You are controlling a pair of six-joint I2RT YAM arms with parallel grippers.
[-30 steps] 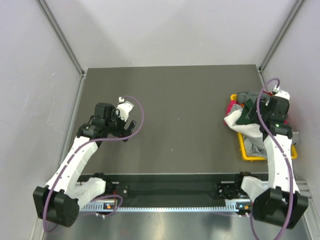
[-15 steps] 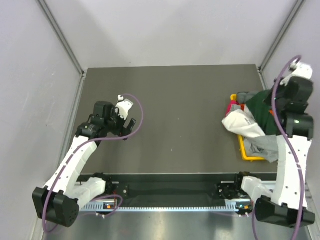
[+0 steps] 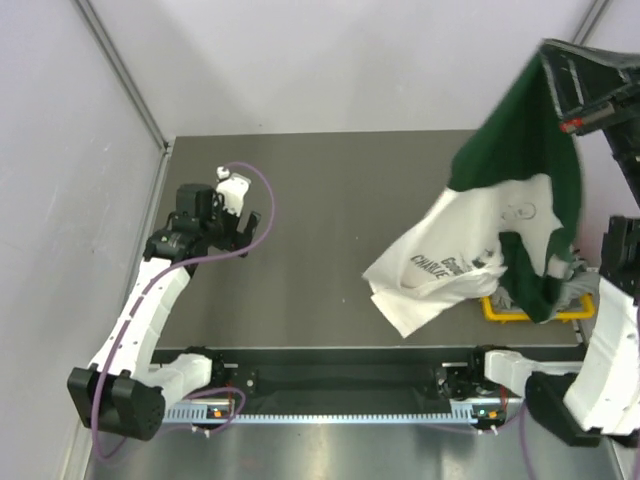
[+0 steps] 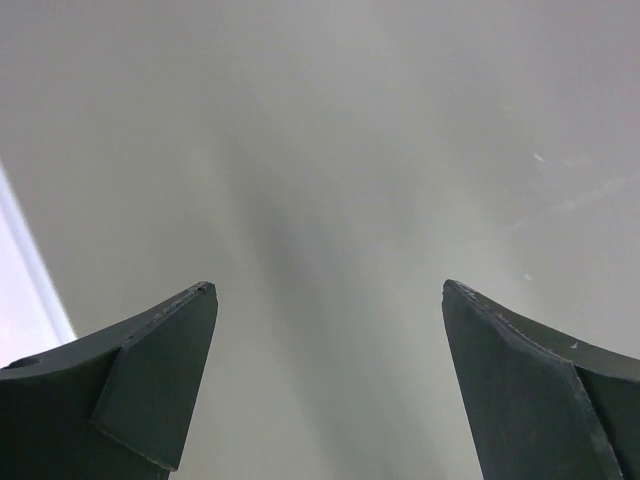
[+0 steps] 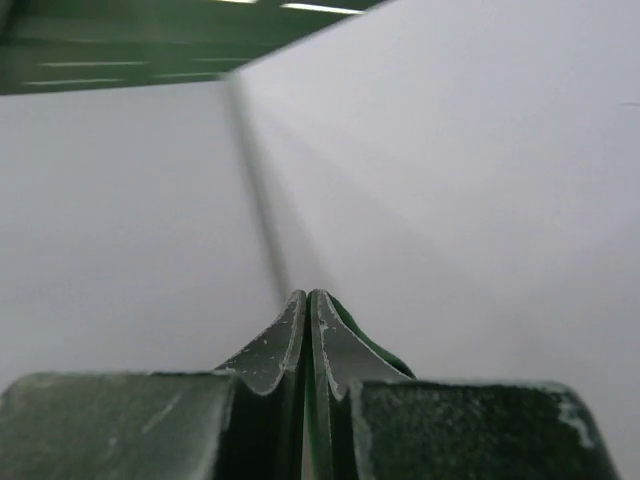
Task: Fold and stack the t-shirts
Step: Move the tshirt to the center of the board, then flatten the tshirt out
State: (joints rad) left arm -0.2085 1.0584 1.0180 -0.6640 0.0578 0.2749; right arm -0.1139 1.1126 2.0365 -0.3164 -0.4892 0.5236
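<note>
Three pale walls [image 3: 340, 70] enclose a dark grey bench [image 3: 330, 190]. High on the right, the right gripper [image 5: 308, 298] has its jaws clenched on the white-and-green t-shirt [image 3: 470, 250], which hangs over the bench's right side by the yellow bin [image 3: 500, 312]. The left gripper [image 4: 328, 292] hovers over the left side, jaws released.

— What do the arms look like?
— White shells with black joints. The left arm [image 3: 140, 320] has a big black joint [image 3: 110, 400] at its low end. A purple cable [image 3: 268, 205] loops off its wrist and runs along the shell.
— And the right arm [image 3: 600, 375]?
— The same white and black, with a small red mark [image 3: 572, 125] on its black top part.
— The claws?
— The left claw [image 4: 325, 295] has dark, wedge-shaped fingers [image 4: 150, 380]. The right claw [image 5: 308, 297] has dark fingers [image 5: 270, 350] that taper to thin tips, scuffed pale on their faces.
</note>
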